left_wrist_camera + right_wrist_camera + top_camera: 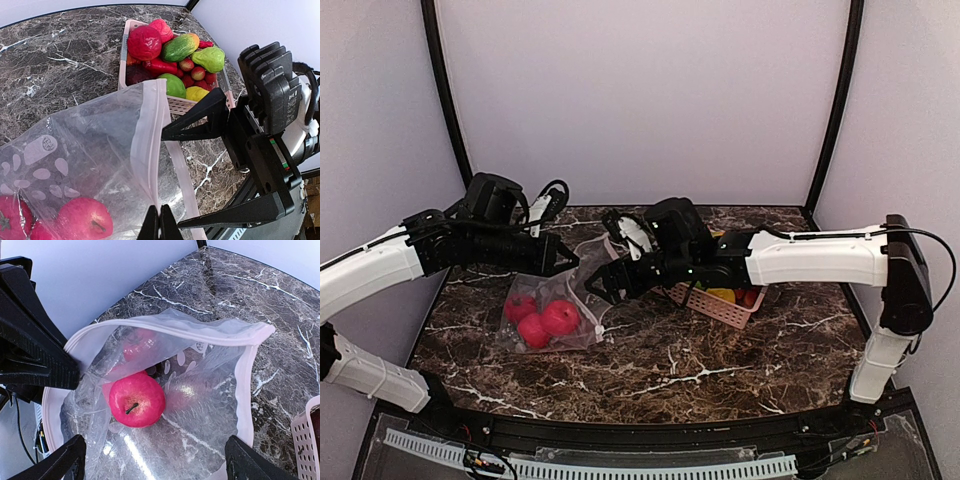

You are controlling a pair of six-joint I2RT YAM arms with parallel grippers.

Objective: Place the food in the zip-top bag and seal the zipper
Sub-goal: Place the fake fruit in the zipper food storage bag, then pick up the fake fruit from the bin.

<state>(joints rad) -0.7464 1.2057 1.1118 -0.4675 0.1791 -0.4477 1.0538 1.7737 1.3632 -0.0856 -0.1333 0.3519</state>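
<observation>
The zip-top bag [590, 262] lies left of centre on the marble table, its mouth held open. Red food [542, 318] sits inside it, and the right wrist view shows a red apple [136, 399] through the opening. My left gripper [160, 222] is shut on the pale pink zipper [150, 130] at the mouth edge, lifting it. My right gripper [156, 467] hangs wide open just above the mouth with nothing between its fingers [200, 120]. In the top view the left gripper [565, 257] and the right gripper [598, 285] almost meet over the bag.
A pink lattice basket [720, 310] stands right of the bag under the right arm, with red, green and yellow toy fruit [172, 50] in it. Its corner [306, 440] shows at the right edge of the right wrist view. Walls enclose the table.
</observation>
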